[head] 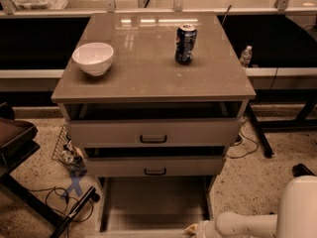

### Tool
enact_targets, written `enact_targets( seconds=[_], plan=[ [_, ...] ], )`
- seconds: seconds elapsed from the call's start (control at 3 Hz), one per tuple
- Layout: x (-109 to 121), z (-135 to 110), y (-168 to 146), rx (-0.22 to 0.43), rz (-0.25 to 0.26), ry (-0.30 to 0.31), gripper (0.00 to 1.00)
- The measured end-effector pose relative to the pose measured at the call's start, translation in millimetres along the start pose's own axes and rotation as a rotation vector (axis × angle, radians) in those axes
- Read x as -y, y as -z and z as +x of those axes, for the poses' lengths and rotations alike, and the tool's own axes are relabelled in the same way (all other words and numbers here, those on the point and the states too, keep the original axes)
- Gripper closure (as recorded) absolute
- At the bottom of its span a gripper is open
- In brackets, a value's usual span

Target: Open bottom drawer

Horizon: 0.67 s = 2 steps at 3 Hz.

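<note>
The bottom drawer (153,202) stands pulled far out from the cabinet. Its plain pale interior shows, and its front lies along the lower edge of the view, with the handle out of view. My gripper (196,229) is at the bottom edge of the view, right against the right part of that drawer front. The white arm (247,224) reaches to it from the lower right. Above are the middle drawer (188,166) and the top drawer (198,132), each with a small dark handle and each slightly ajar.
On the cabinet top (148,78) stand a white bowl (93,58) and a blue soda can (185,44). Cables and a dark stand leg (74,213) lie on the floor at left. A dark chair (12,143) is at far left, and table legs (260,133) at right.
</note>
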<state>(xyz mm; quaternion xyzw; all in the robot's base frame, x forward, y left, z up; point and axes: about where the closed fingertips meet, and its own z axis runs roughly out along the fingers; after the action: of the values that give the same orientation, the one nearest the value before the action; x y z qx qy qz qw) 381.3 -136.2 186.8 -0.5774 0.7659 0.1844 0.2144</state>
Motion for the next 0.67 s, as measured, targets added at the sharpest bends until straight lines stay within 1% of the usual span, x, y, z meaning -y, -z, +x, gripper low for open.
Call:
enact_targets(
  seconds=[0.33, 0.67],
  plan=[
    [-0.9, -0.4, -0.6, 0.001, -0.002, 0.0, 0.28],
    [-0.9, -0.5, -0.3, 0.001, -0.002, 0.0, 0.05]
  ],
)
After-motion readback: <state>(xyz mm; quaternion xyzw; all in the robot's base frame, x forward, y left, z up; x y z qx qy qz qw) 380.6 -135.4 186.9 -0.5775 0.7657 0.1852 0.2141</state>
